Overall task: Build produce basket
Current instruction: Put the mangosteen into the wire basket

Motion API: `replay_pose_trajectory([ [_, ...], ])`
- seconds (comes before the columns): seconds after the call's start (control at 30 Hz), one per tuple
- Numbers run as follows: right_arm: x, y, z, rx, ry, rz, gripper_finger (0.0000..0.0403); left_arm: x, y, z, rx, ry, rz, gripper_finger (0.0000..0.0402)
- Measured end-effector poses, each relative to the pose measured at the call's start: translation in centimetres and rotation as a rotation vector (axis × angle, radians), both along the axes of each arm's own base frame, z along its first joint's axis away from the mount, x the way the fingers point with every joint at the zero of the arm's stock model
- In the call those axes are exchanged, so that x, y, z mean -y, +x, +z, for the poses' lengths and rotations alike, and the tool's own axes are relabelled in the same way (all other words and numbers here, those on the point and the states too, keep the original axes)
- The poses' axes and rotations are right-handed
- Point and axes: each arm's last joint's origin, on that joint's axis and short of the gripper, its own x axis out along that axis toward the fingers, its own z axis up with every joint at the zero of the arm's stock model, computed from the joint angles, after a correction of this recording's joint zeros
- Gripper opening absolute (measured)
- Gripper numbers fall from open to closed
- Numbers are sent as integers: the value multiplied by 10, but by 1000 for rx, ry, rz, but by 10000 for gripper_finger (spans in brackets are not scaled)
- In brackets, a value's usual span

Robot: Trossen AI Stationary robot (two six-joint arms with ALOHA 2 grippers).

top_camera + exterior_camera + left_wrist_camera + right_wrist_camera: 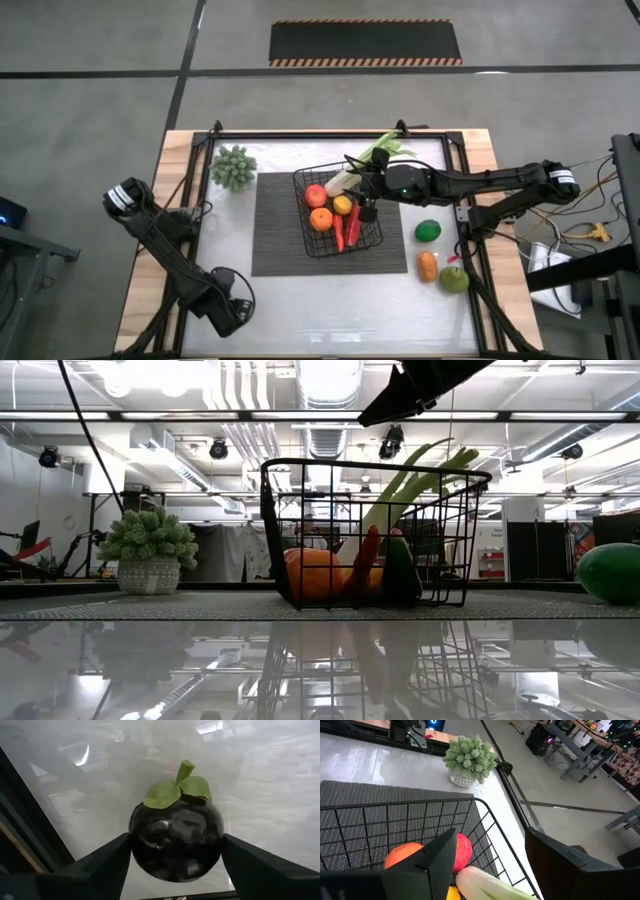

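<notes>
The dark round fruit (176, 841) sits closest, right up in the left wrist view, with green leaves on top. The left gripper (175, 870) has a finger on each side of it and is closing on it, down near the front edge of the tabletop (330, 320), left of the middle. The fruit looks shiny and hard, so I think it is light but slippery, and the best hold is across its fat middle, not by the thin leaves. Now from big to small. The dark ribbed mat (280, 235) lies in the middle of the tabletop. The black wire basket (372, 243) stands on the mat's right part, with the long leek (372, 158), a red apple (316, 195), an orange (321, 220), a yellow piece and a red chili (352, 224) inside. The right gripper (366, 205) hangs over the basket with its fingers apart and nothing between them. A small potted plant (233, 166) stands near the back left corner. A green round piece (428, 231), an orange piece (428, 266) and a green pear (455, 279) wait near the right edge.
</notes>
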Motion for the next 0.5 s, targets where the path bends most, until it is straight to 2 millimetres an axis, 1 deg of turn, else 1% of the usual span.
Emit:
replay_pose_trajectory([
  [0.2,0,0,0,-6,-17,7,221,2,2,-3,-12,15,0,231],
  [0.3,0,0,-2,-14,-28,12,221,2,3,5,3,41,-7,220],
  [0.37,0,0,-2,-17,-28,12,221,-2,4,13,60,158,-8,220],
  [0.4,0,0,-2,-18,-29,12,221,-3,6,20,107,211,-12,220],
  [0.5,0,0,-2,-21,-39,16,221,-7,12,51,288,328,-45,221],
])
